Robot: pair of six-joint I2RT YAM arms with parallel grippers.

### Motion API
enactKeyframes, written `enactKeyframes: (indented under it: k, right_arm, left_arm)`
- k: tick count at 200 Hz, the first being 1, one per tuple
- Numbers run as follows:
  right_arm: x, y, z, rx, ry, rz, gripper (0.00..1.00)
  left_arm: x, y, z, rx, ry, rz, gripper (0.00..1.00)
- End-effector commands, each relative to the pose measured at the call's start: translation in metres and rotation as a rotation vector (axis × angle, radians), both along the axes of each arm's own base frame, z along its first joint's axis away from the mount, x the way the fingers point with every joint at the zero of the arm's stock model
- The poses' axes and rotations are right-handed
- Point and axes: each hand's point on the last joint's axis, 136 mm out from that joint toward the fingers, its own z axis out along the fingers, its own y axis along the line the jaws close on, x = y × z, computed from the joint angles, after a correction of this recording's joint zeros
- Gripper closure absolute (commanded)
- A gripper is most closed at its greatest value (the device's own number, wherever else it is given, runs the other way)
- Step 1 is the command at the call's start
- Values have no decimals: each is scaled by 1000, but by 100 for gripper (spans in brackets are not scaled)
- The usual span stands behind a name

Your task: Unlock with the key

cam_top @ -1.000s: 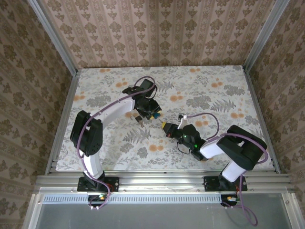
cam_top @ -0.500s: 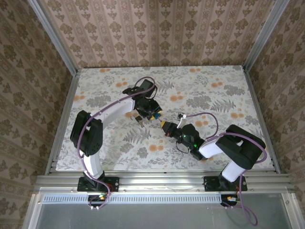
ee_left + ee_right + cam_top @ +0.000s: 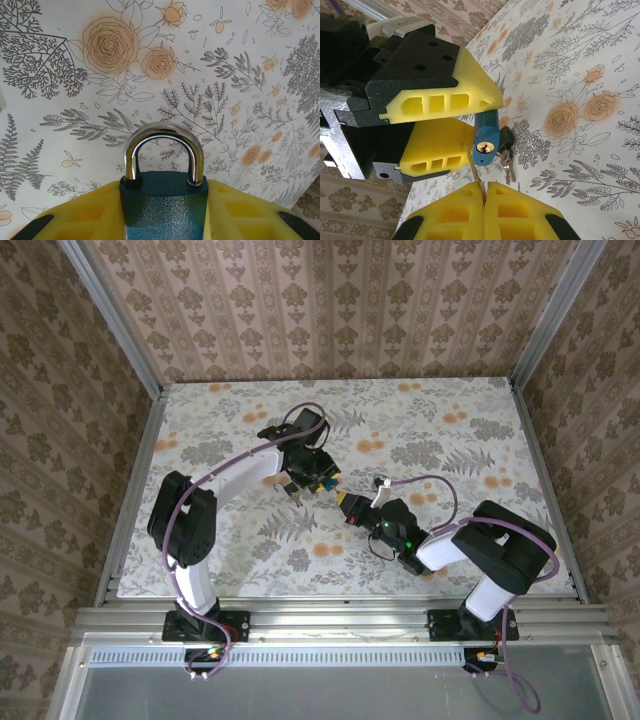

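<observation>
Padlock [image 3: 164, 215] body: in the left wrist view its lower part is cut off by the bottom edge. Both flanks are covered by the yellow pads [image 3: 85, 217] of the left gripper [image 3: 164, 189].
Padlock top: in the right wrist view it is swallowed between those pads.
Key [image 3: 473, 167]: only a thin blade edge shows, just left of the padlock's keyhole. Its head is buried in the right gripper [image 3: 484, 192]. Whether its tip touches the padlock cannot be told.
Spare keys [image 3: 507, 159]: partly hidden behind the padlock; their count is unclear.
Right gripper pads: cut off below the padlock.
Top view: the padlock is a small blue patch, the key too small to make out.
</observation>
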Motion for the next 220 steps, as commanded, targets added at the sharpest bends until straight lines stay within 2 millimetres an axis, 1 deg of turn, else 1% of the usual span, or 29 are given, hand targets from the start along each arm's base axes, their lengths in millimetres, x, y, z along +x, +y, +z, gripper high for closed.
enactKeyframes:
  k: [1, 15, 37, 65, 190, 220]
  right_arm:
    - [2, -5, 6, 20, -7, -53, 100]
    - [-1, -7, 3, 8, 14, -62, 100]
    - [-5, -6, 3, 1, 21, -70, 100]
    - [-4, -9, 1, 6, 39, -96, 100]
    - [-1, -3, -9, 6, 80, -88, 100]
    - [-1, -2, -7, 13, 71, -84, 100]
  left_arm:
    - [-1, 0, 13, -31, -12, 16, 58]
    - [0, 1, 13, -31, -12, 20, 59]
    - [1, 1, 13, -31, -14, 24, 59]
    - [1, 1, 14, -34, -19, 28, 58]
    - [0, -1, 18, -56, -29, 26, 58]
    - [-2, -2, 17, -61, -26, 22, 59]
